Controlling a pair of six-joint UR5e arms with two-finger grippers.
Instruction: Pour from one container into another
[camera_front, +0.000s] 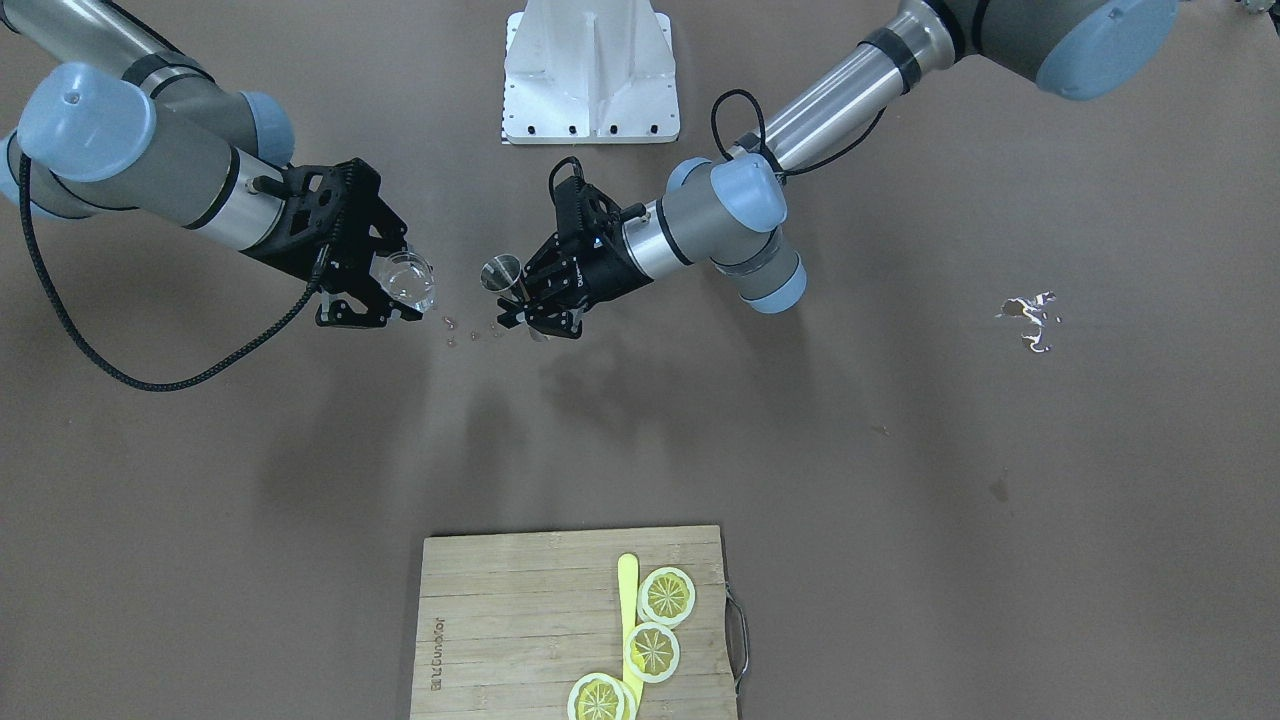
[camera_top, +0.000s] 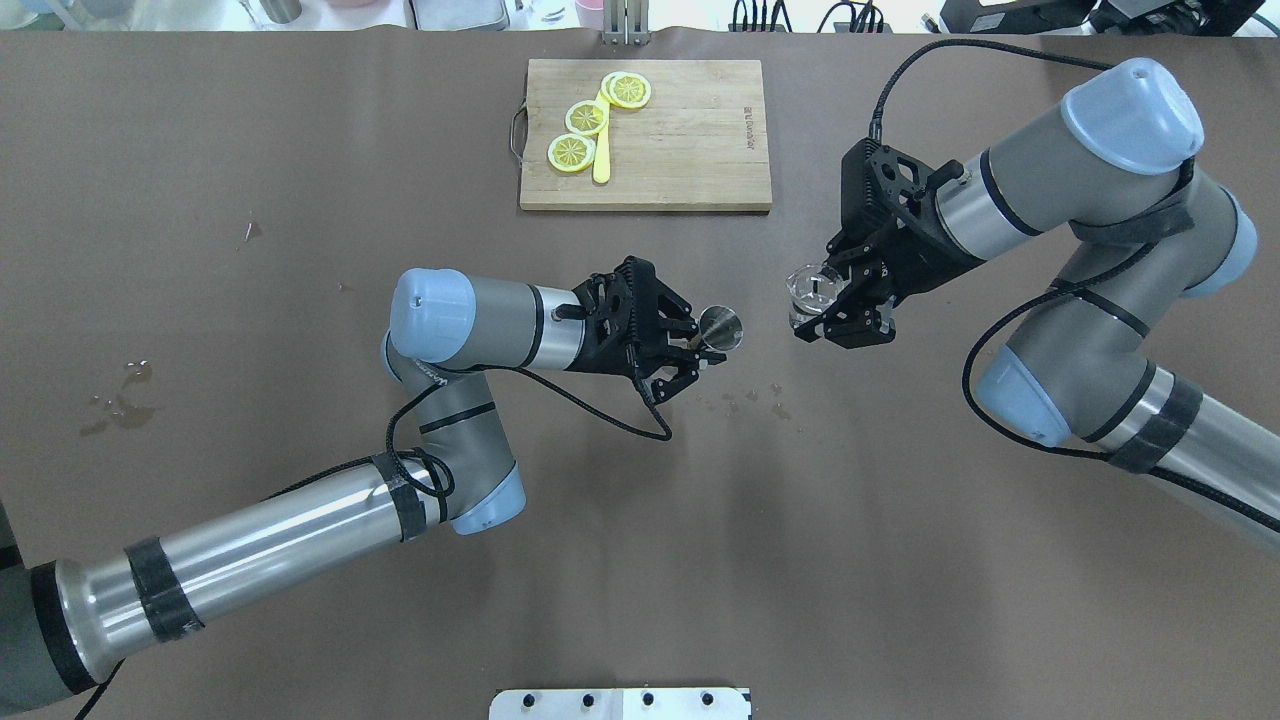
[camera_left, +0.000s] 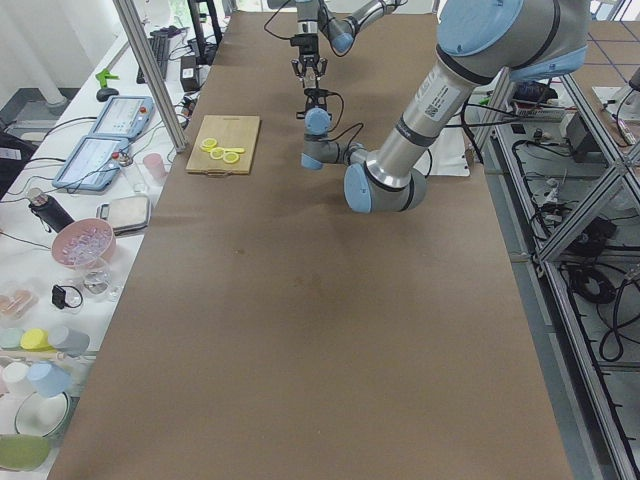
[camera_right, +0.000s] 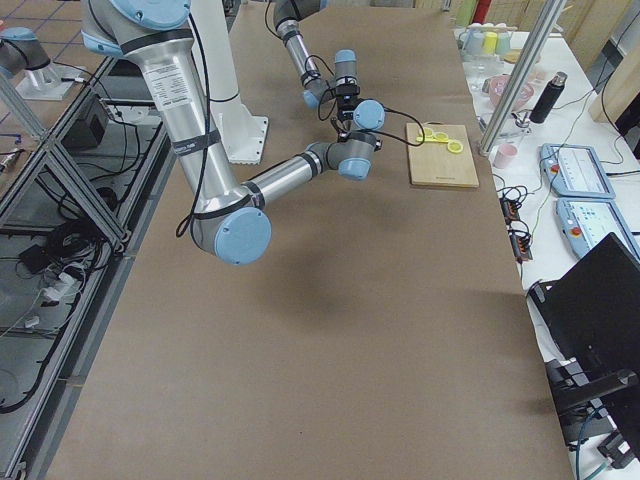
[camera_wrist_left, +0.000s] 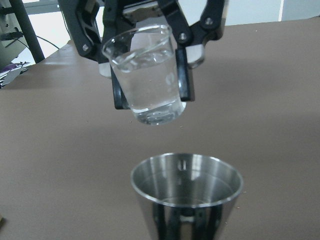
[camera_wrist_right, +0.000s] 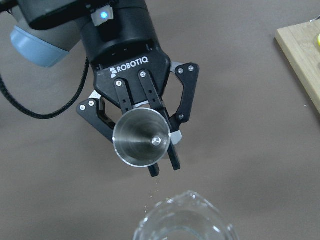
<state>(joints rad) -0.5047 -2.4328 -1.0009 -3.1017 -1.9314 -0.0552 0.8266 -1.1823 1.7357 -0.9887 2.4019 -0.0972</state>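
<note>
My left gripper (camera_top: 700, 352) is shut on a small steel cup (camera_top: 721, 329), held upright above the table's middle. A short gap to its right, my right gripper (camera_top: 836, 302) is shut on a clear glass beaker (camera_top: 810, 293) with water in it. In the left wrist view the beaker (camera_wrist_left: 150, 75) hangs slightly tilted, higher than and beyond the steel cup (camera_wrist_left: 186, 192). In the right wrist view the steel cup (camera_wrist_right: 142, 137) shows a bare inside, and the beaker's rim (camera_wrist_right: 185, 222) sits at the bottom edge. Drops (camera_top: 750, 400) lie on the table between the grippers.
A wooden cutting board (camera_top: 700, 140) with lemon slices (camera_top: 586, 117) and a yellow knife stands at the far side. A wet patch (camera_top: 120, 400) marks the table at the left. The white robot base (camera_front: 590, 70) is at the near side.
</note>
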